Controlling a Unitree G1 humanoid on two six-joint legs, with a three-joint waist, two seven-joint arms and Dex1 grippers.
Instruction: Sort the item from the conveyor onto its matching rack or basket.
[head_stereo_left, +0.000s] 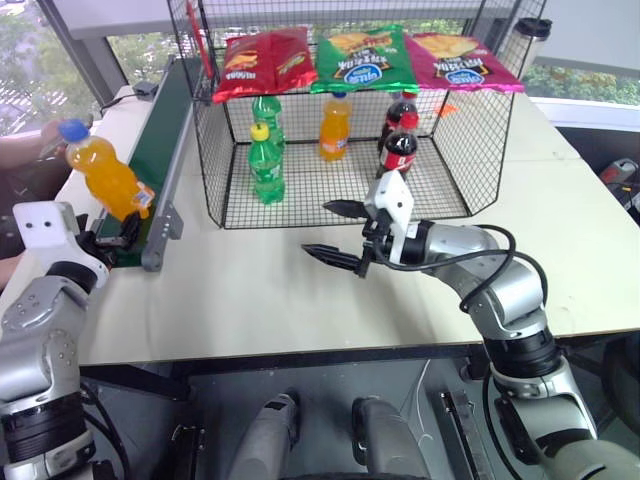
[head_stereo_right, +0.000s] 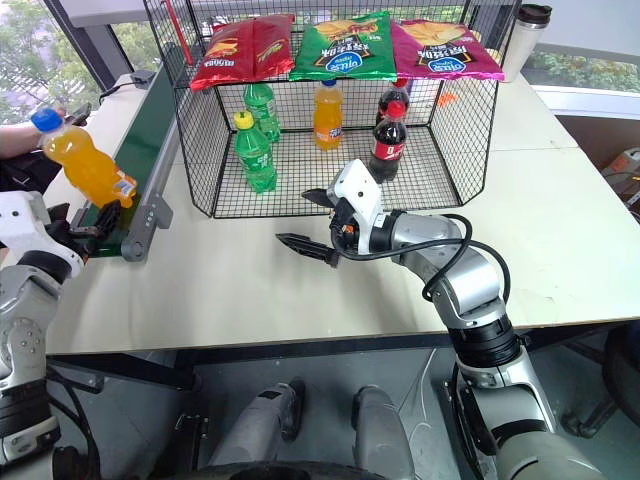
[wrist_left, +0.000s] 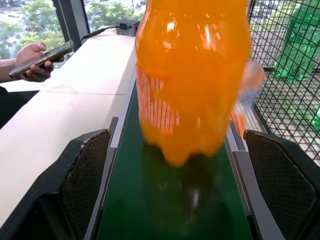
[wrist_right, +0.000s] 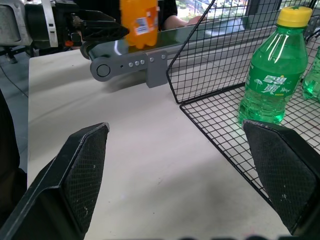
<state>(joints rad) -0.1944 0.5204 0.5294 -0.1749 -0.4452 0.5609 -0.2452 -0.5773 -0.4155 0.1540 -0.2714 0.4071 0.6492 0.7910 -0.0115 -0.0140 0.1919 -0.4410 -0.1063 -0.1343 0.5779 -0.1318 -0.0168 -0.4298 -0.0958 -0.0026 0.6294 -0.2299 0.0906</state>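
Note:
The item, an orange soda bottle with a blue cap, stands upright on the near end of the conveyor. My left gripper sits at that end of the dark green belt, open. Its fingers stand on either side of the bottle's base without touching it. Over the white table in front of the black wire basket, my right gripper hovers open and empty, pointing left toward the conveyor. The right wrist view looks across at the bottle and the conveyor's end roller.
Inside the basket stand two green bottles, an orange bottle and two cola bottles. Chip bags lie on its top. A person's hand holding a phone is beyond the conveyor. A cup stands at the back right.

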